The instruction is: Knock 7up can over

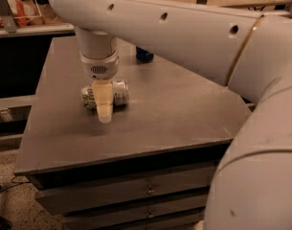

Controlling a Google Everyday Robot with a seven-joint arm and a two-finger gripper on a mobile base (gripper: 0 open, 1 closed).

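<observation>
The 7up can (pixel 117 93), white with green marks and a silver end, lies on its side on the grey table (pixel 174 109). My gripper (pixel 104 110) hangs straight down from the white arm, right in front of the can and covering its middle. The pale fingers (pixel 103 99) reach down to just above the tabletop. The can's left end shows at the left of the fingers and its right end at the right.
A dark blue can (pixel 144 54) stands at the back of the table, partly hidden under my arm. The table's front edge (pixel 126 155) has drawers below it. A shelf with clutter (pixel 21 13) is at the back left.
</observation>
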